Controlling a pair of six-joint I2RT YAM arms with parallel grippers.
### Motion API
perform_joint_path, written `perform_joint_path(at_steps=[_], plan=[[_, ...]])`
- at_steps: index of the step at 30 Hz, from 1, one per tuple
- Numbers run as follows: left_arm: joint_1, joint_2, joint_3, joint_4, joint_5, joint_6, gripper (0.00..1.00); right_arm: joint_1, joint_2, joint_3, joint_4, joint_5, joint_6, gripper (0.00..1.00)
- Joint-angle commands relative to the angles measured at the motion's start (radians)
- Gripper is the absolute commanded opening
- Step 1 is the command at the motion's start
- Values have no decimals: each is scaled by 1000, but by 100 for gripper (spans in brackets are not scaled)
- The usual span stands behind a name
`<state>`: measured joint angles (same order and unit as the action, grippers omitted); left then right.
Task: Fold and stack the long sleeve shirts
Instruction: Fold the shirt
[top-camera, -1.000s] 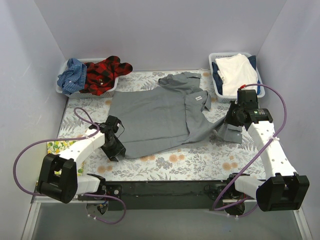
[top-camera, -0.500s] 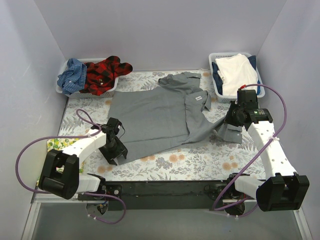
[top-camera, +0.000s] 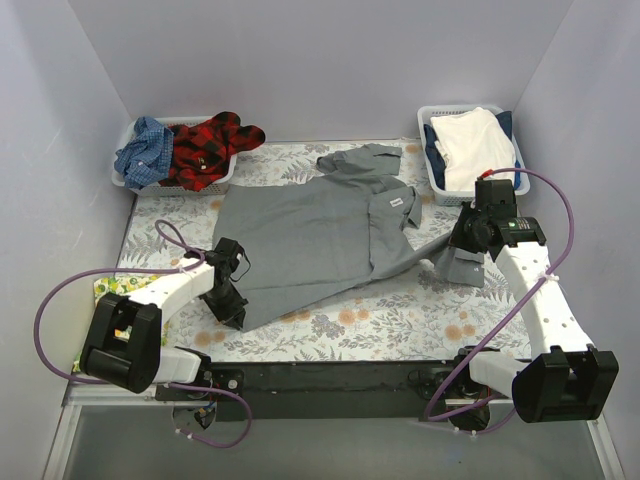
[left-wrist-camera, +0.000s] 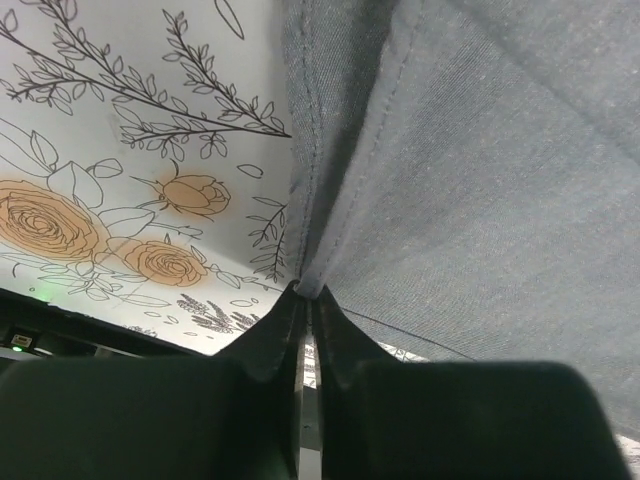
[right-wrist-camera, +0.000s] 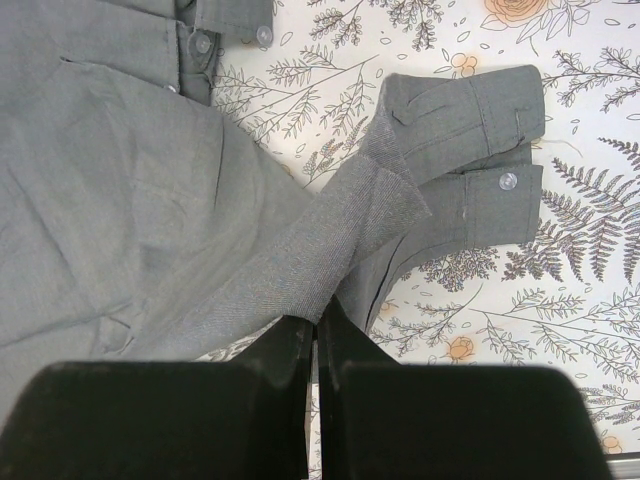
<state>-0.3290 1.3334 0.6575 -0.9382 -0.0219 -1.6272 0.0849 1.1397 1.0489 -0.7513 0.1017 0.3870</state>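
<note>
Your soft grey shirt (top-camera: 310, 230) lay rumpled. Left gripper (left-wrist-camera: 303, 297) pinched its seven-o'clock hem; right gripper (right-wrist-camera: 317, 320) clamped its three-o'clock sleeve.

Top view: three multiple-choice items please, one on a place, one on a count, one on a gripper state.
1. Where is the red plaid shirt?
A. in the far-left basket
B. held by the right arm
C. on the floor

2. How many baskets are in view?
A. one
B. two
C. three

3. The left gripper is:
A. open above the cloth
B. shut on the grey shirt at its edge
C. out of view

Answers:
1 A: it lies heaped beside a blue shirt in that basket.
2 B: besides the far-left one there is only the far-right basket.
3 B: the left wrist view shows the fingers pinched together on the hem.
</note>
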Motion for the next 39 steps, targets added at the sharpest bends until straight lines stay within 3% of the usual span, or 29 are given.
perform_joint_path(at_steps=[1, 13, 25, 34, 39], plan=[[-5, 9, 24, 39, 17, -11, 0, -8, -12, 39, 30, 13, 0, 1], [-4, 13, 231, -86, -134, 23, 0, -14, 58, 145, 41, 32, -30, 1], [120, 131, 336, 9, -171, 85, 0, -13, 195, 183, 138, -45, -50, 1], [142, 248, 441, 75, -171, 119, 0, -13, 281, 178, 185, -53, -59, 1], [150, 340, 513, 116, -176, 133, 13, -14, 359, 212, 196, -51, -74, 1]])
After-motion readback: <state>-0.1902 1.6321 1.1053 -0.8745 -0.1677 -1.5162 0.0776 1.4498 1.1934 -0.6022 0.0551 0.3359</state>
